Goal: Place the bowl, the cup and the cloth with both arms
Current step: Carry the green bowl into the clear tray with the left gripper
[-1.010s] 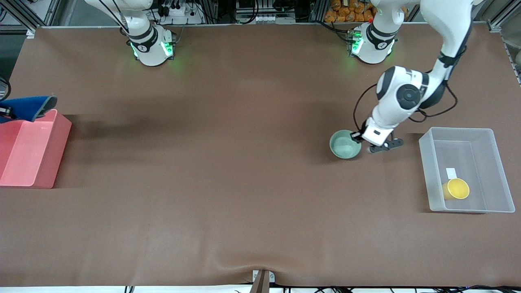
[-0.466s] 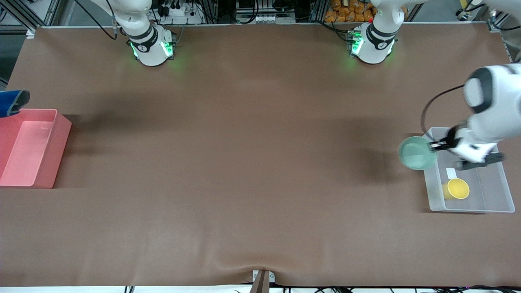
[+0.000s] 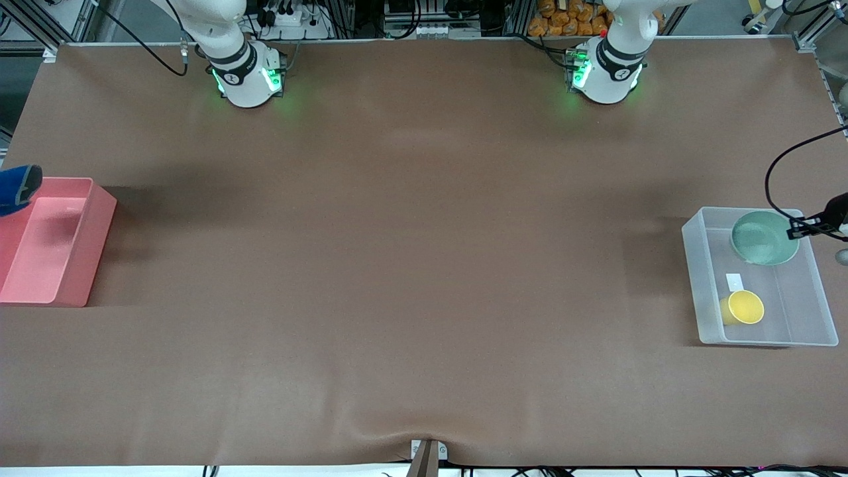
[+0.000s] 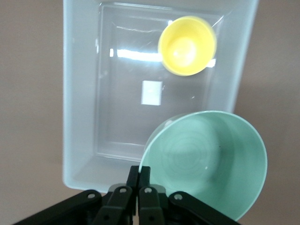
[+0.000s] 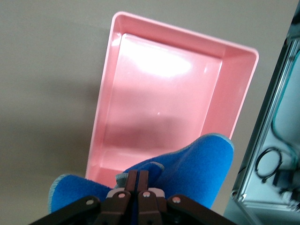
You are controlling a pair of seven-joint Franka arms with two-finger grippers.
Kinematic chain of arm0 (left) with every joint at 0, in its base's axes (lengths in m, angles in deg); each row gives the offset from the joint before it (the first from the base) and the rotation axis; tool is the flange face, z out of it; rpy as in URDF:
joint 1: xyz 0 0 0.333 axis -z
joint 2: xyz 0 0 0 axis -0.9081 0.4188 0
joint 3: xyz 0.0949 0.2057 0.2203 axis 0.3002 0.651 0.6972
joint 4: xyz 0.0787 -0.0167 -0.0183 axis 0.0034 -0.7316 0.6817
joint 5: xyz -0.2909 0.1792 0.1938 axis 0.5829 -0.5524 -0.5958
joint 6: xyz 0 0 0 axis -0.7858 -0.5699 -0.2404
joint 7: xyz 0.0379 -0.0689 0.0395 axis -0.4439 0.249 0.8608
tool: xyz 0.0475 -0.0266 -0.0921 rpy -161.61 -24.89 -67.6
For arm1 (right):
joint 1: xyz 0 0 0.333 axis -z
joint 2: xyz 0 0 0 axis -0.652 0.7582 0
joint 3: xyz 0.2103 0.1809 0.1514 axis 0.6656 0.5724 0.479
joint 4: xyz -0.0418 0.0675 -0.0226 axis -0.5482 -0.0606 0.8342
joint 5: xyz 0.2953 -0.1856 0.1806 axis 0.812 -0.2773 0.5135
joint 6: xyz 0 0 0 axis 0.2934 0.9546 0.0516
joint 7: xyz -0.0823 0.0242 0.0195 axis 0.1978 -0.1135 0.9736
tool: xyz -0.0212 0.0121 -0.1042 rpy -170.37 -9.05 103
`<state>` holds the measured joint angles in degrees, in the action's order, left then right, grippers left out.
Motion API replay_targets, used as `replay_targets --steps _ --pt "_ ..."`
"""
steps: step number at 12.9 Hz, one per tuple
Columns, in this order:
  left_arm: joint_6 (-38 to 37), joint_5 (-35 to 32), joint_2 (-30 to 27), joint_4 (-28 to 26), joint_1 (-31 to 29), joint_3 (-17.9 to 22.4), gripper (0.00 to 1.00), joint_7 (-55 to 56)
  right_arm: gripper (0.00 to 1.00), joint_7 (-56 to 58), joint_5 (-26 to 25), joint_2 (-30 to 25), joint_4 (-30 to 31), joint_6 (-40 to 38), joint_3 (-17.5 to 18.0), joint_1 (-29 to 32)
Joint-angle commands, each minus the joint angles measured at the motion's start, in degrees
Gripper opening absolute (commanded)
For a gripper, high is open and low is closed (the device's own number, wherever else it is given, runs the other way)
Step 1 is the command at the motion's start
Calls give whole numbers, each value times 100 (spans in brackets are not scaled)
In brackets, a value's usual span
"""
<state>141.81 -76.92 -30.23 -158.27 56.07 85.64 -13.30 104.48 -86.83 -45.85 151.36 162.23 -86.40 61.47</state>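
The left gripper (image 4: pixel 138 187) had its jaws pinched tight on the rim of the small, glossy, pale mint-green bowl (image 4: pixel 206 164), holding it in the air over the end of the clear plastic bin (image 4: pixel 79 93) nearer the robots' bases. The small plain yellow cup (image 4: pixel 186 45) already lay in that bin's end nearer the front camera, beside a small white label (image 4: pixel 151 92).

The right gripper (image 5: pixel 138 185) had its jaws clamped on the soft royal-blue cloth (image 5: pixel 197 168) with its thin grey edge, hanging over the end of the pink plastic bin (image 5: pixel 105 89) at the right arm's end of the brown bench (image 3: pixel 397 265).

To do this step well, I judged the bowl should be lowered close to the clear bin's floor, away from the cup, before the jaws part. The cloth should be carried further over the pink bin's middle so that no corner drapes the wall.

The front view showed only a corner of the cloth (image 3: pixel 16 189) and the tip of the left gripper (image 3: pixel 805 228). The wrist views alone showed both grips plainly.
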Motion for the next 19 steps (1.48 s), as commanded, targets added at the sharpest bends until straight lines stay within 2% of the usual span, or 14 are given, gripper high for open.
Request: replay_targets --steps 1,3,5,8,11,13,16,19 --pt "29 281 428 249 -198 58 0 -640 0 544 96 292 -206 236 84 242" --pt "293 370 674 196 -234 75 0 -974 0 545 218 477 -206 306 92 339" --pt "477 510 815 187 -427 75 0 -1168 0 659 744 635 -206 315 84 444" --pt "925 712 1114 126 -410 66 0 -1283 0 712 1245 899 -215 350 84 489" --pt "1303 854 1246 -110 -392 40 0 -1283 0 843 1449 1066 -224 394 92 673" --pt "1541 854 1299 -269 -392 40 0 -1370 0 905 1800 1259 -259 631 92 857" --pt "1998 880 1440 -436 -480 31 0 -1591 0 1230 1915 1409 -391 728 92 945" --pt "2025 1029 1527 -428 -419 22 0 -1591 0 1275 1933 1453 -487 851 101 963"
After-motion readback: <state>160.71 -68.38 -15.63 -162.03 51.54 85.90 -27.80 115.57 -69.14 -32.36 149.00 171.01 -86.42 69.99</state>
